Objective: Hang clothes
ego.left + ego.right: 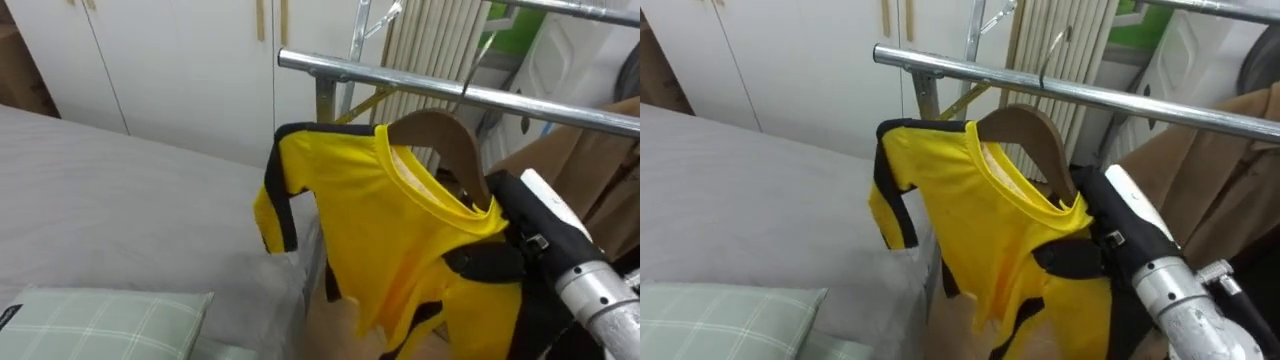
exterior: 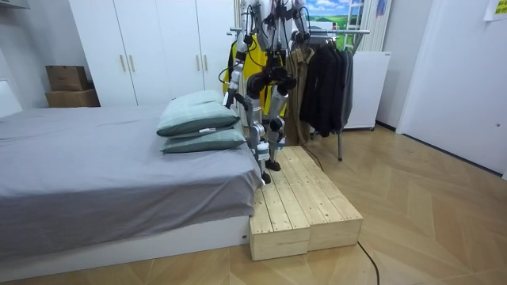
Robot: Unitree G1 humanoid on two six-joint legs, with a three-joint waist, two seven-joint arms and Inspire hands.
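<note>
A yellow T-shirt (image 1: 390, 230) with black trim hangs on a wooden hanger (image 1: 450, 140), whose wire hook crosses the metal clothes rail (image 1: 400, 80). The robot's right forearm reaches in from the lower right beside the shirt. Left lie the grey bed (image 1: 120, 200) and 2 checked pillows (image 1: 100, 320).

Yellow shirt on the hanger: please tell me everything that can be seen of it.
The yellow shirt looks like smooth, slightly shiny jersey cloth, with a round yellow collar and black bands along the sleeve and lower sides. It sits on a brown wooden hanger, whose thin hook reaches up to the metal rail. One sleeve droops on the side of the grey bed, and the body falls in loose folds. The robot's right hand is against its shoulder at the hanger's right end.
</note>
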